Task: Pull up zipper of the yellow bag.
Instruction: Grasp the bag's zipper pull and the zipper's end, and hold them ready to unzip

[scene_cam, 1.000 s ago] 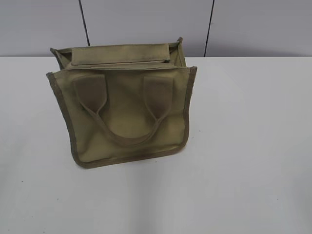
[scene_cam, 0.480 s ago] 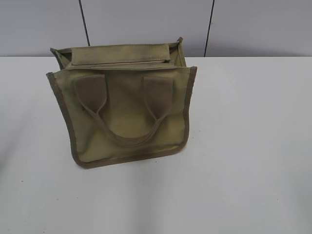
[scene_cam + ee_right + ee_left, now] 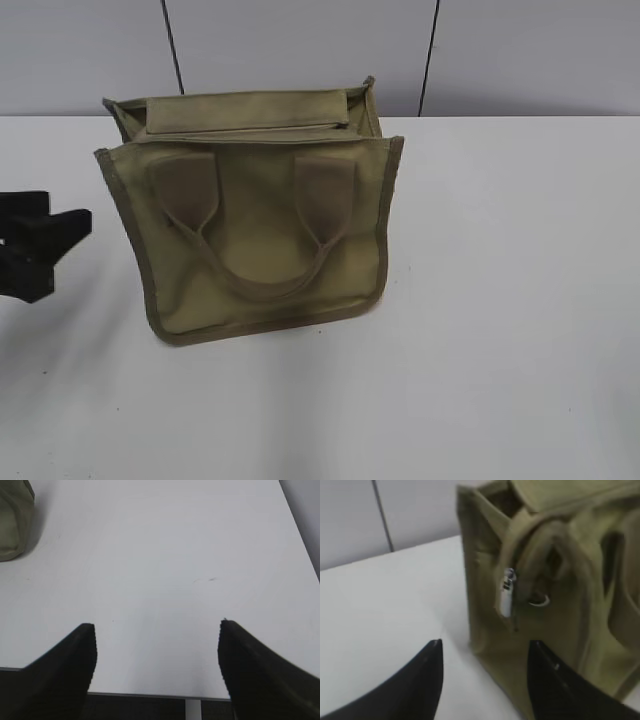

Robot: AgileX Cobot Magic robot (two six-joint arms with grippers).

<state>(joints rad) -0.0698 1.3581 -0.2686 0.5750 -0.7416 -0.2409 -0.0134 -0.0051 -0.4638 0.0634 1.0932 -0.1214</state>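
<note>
The yellow bag point(image 3: 260, 215) stands upright on the white table, its front handle point(image 3: 262, 283) hanging down the face. The zipper line point(image 3: 245, 130) runs along the top panel. In the left wrist view the bag's end point(image 3: 545, 595) fills the right side, with the grey zipper pull tab point(image 3: 507, 594) hanging at its upper corner. My left gripper point(image 3: 45, 245) is open at the left edge, short of the bag; in its own view the gripper point(image 3: 485, 647) is below the pull tab. My right gripper point(image 3: 156, 630) is open over bare table, out of the exterior view.
The white table point(image 3: 500, 300) spreads around the bag. A grey panelled wall point(image 3: 300, 45) stands behind it. The right wrist view shows the table's front edge point(image 3: 150, 696) and a corner of the bag point(image 3: 12, 520) at the upper left.
My left gripper has come into the exterior view from the left edge, moving toward the bag. The bag has not moved.
</note>
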